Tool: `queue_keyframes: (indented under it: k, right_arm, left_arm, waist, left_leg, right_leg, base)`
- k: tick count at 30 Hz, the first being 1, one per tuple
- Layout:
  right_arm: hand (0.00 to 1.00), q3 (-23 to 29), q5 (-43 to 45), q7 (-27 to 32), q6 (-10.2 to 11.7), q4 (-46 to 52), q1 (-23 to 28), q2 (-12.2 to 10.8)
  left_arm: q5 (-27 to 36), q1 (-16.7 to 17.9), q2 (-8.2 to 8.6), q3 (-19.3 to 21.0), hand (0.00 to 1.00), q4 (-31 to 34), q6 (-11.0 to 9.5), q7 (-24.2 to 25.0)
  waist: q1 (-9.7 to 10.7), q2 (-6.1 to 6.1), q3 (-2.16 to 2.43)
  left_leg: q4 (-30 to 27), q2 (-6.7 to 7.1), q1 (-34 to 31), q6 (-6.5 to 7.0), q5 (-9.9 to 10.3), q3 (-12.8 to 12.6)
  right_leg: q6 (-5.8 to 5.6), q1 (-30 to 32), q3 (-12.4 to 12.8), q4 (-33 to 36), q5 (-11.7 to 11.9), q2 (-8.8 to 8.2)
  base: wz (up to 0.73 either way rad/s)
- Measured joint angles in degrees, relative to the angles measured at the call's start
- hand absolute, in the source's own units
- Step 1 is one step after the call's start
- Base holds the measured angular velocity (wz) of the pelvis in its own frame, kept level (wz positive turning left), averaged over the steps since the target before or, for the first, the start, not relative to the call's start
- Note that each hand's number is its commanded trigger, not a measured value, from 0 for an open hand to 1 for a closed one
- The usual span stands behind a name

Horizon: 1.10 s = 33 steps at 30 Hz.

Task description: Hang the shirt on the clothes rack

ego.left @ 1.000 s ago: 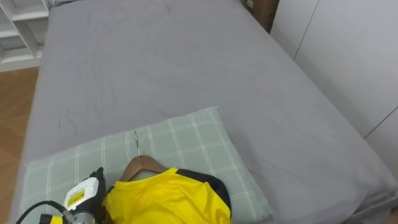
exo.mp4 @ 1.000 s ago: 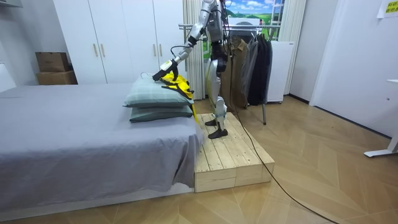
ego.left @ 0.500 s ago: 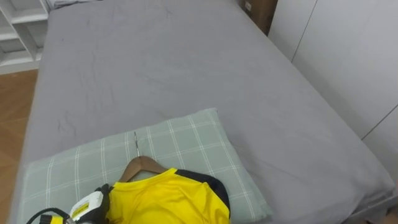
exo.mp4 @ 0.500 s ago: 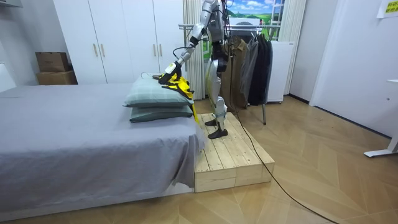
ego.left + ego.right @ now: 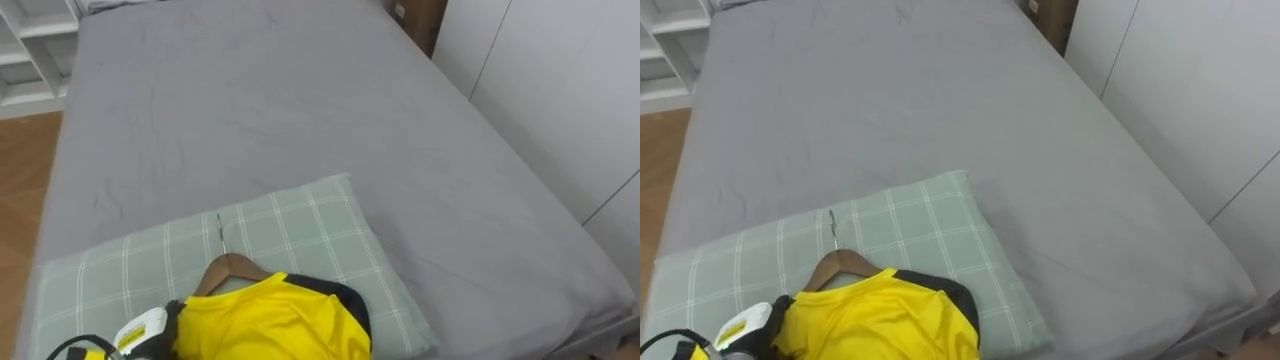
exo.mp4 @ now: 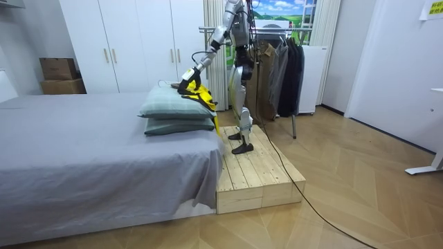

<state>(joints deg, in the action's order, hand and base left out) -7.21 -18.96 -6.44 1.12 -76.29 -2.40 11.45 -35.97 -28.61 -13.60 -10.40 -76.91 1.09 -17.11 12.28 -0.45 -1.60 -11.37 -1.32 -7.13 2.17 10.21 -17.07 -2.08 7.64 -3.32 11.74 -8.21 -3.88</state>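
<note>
Left robot hand (image 5: 150, 325), at 7 o'clock, has moved in against the yellow shirt (image 5: 270, 320) on its hanger (image 5: 228, 267); grip state cannot be told; lift judged imminent.

Robot posture, head and room cameras. The robot is standing upright with both legs nearly straight, its trunk facing the room view's left. It is holding its left arm (image 6: 200, 61) out in front of the body: the upper arm is sloping down from the shoulder, the elbow is bent, and the forearm is angling forward and down towards the room view's left. The left hand (image 5: 140, 329) is lying at the near left edge of the eye views, back uppermost, with the wrist entering from the lower left corner and the palm turned downward.
</note>
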Motion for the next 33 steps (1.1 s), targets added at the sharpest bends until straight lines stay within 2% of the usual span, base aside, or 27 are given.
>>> queue_keyframes:
  k: [2,5,13,17,24,33]
  right_arm:
    - [0.00,0.00,0.19,-0.01,-0.04,0.03,0.09,0.00]
    - [0.00,0.01,0.48,-0.03,-0.10,0.07,0.07,-0.01]
    - [0.00,0.04,0.48,0.00,-1.17,0.07,-0.34,0.01]
    - [0.00,0.02,0.48,0.06,-1.20,0.04,-0.57,0.01]
    - [0.00,0.00,0.48,0.33,-1.20,-0.07,-0.77,0.01]
    - [0.00,0.07,0.96,0.66,-1.19,-0.34,-0.86,0.07]
  left_arm:
    - [0.36,-0.41,-0.69,0.02,1.00,-0.01,0.00,-0.10]
    - [0.39,-0.41,-0.77,0.06,1.00,-0.02,0.07,0.11]
    - [0.30,-0.03,-0.45,-0.56,1.00,-0.22,-0.12,1.92]
    - [0.41,0.32,0.12,-0.54,1.00,-0.24,-0.42,2.72]
    - [0.39,0.35,0.16,-0.54,1.00,-0.33,-0.41,3.81]
    - [0.38,0.36,0.42,-0.54,1.00,-0.51,-0.29,4.05]
  waist:
    - [0.03,0.00,0.00]
    - [0.02,0.04,0.02]
    - [0.01,0.09,0.05]
    - [-0.17,0.09,0.05]
    - [-0.14,0.17,0.10]
    - [-0.11,0.66,0.41]
  left_leg:
    - [0.06,0.00,0.60,0.00,0.00,-0.04]
    - [0.11,0.02,0.88,0.00,0.00,-0.05]
    - [0.00,-0.03,0.90,0.00,0.00,-0.06]
    - [-0.02,-0.05,1.00,0.01,0.00,-0.11]
    - [-0.04,-0.08,1.16,0.09,-0.09,-0.25]
    - [-0.04,-0.09,1.17,0.12,-0.20,-0.27]
  right_leg:
    - [0.00,-0.57,0.01,-0.05,0.00,0.00]
    - [-0.01,-0.82,0.02,-0.04,-0.01,-0.02]
    - [-0.01,-0.71,0.03,0.31,-0.01,-0.01]
    - [-0.01,-0.62,0.08,0.69,-0.01,-0.01]
    - [-0.01,-0.67,0.17,0.85,0.00,0.00]
    - [0.03,-0.63,0.19,0.88,0.03,0.02]
  base:
    - [0.00]
    - [0.00]
    - [0.00]
    - [0.00]
    - [0.00]
    - [0.00]
